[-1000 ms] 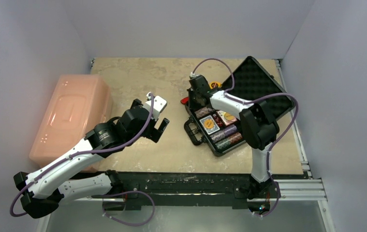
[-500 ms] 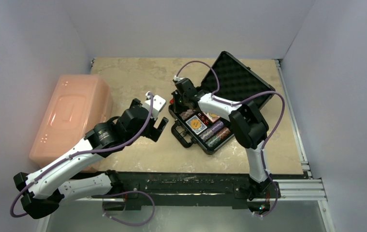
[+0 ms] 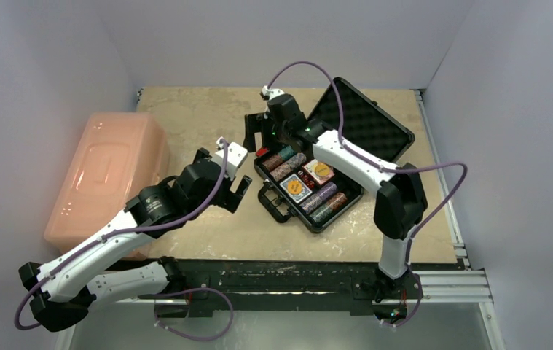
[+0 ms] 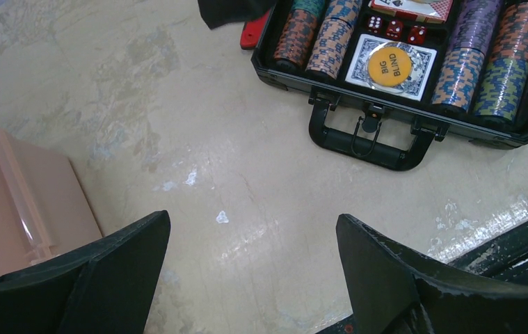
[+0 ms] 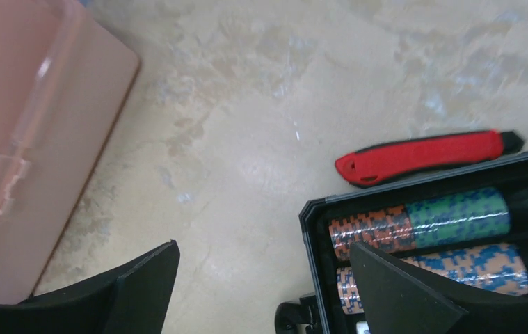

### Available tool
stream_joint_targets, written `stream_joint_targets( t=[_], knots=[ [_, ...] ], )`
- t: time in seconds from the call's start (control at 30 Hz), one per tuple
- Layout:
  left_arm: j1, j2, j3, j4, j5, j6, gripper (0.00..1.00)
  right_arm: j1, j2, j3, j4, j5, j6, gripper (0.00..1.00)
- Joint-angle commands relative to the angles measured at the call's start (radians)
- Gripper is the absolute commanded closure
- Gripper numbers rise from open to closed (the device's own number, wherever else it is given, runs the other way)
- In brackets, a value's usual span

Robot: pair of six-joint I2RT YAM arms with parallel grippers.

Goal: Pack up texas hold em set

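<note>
The texas hold em set's black case (image 3: 315, 226) lies open mid-table, its egg-crate foam lid (image 3: 364, 120) leaning back to the far right. Chip rolls (image 4: 320, 45), a card deck under an orange "BIG BLIND" disc (image 4: 389, 64) and tiny red dice (image 4: 394, 29) sit inside. The case handle (image 4: 372, 136) points toward my left gripper (image 4: 250, 219), which hovers open over bare table just left of the case (image 4: 525, 129). My right gripper (image 5: 264, 245) hangs open over the case's far-left corner (image 5: 313, 209), one finger above the chip rolls (image 5: 421, 223), holding nothing.
A large pink plastic bin (image 3: 106, 175) fills the table's left side and shows in both wrist views (image 5: 31, 139). A red-handled tool (image 5: 421, 156) lies on the table against the case's far-left side. White walls close in the table on three sides.
The case slid left and turned while my right gripper was shut on it. The right gripper has since opened and lifted toward the far-left corner. The left arm barely moved.
</note>
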Motion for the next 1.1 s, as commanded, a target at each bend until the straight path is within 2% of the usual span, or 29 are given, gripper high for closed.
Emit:
stream_joint_targets(
  t=[0.0, 0.13, 0.3, 0.5, 0.67, 0.8, 1.07],
  knots=[
    [0.004, -0.006, 0.006, 0.030, -0.014, 0.019, 0.11, -0.024, -0.109, 0.066, -0.066, 0.098, -0.019, 0.01],
    [0.003, -0.002, 0.005, 0.033, -0.012, 0.020, 0.11, -0.032, -0.147, 0.131, -0.156, 0.338, 0.054, 0.01],
    [0.004, 0.009, 0.003, 0.034, -0.010, 0.022, 0.11, -0.052, -0.246, 0.046, -0.122, 0.575, 0.038, 0.01],
    [0.004, 0.032, 0.001, 0.035, 0.011, 0.030, 0.11, -0.241, -0.331, 0.094, -0.147, 0.437, 0.026, 0.01],
    [0.003, 0.033, -0.019, 0.064, 0.052, 0.036, 0.11, -0.391, -0.303, 0.184, -0.278, 0.415, 0.027, 0.03],
    [0.003, 0.070, -0.009, 0.058, 0.070, 0.019, 0.11, -0.526, -0.312, 0.145, -0.276, 0.310, 0.027, 0.03],
    [0.004, 0.134, 0.006, 0.084, 0.143, -0.148, 0.12, -0.762, -0.305, 0.069, -0.198, 0.141, 0.000, 0.07]
  ],
)
